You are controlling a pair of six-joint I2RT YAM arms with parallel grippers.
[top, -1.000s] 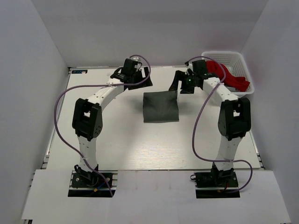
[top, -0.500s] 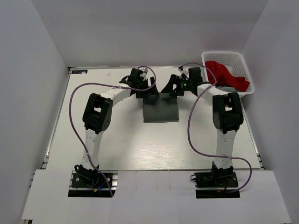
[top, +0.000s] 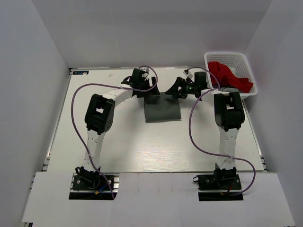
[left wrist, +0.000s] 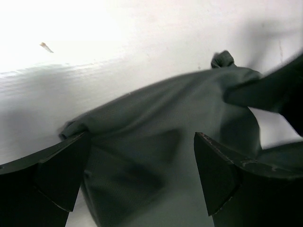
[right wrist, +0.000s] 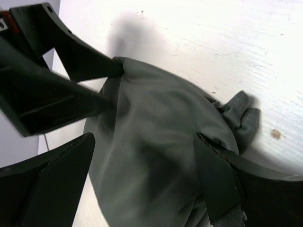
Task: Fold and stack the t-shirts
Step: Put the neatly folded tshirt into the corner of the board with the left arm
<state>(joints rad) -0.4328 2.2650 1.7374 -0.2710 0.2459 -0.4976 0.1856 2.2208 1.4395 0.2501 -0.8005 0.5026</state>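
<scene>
The dark olive-grey t-shirt (top: 162, 109) lies folded into a rough square at the table's middle back. My left gripper (top: 147, 91) is open over its far left corner. My right gripper (top: 172, 91) is open over its far right corner. In the left wrist view the jaws of the left gripper (left wrist: 142, 177) straddle the grey cloth (left wrist: 161, 123), with the right gripper's finger (left wrist: 265, 90) at the right. In the right wrist view the right gripper (right wrist: 144, 177) straddles the cloth (right wrist: 156, 137). The red t-shirt (top: 227, 74) lies bunched in the basket.
The white lattice basket (top: 222, 55) stands at the back right corner, close behind the right arm. White walls enclose the table (top: 118, 137) on three sides. The two grippers are close together at the shirt's far edge.
Both grippers have moved inward and down from the back of the table onto the far edge of the grey t-shirt. The shirt's far edge looks slightly bunched.
</scene>
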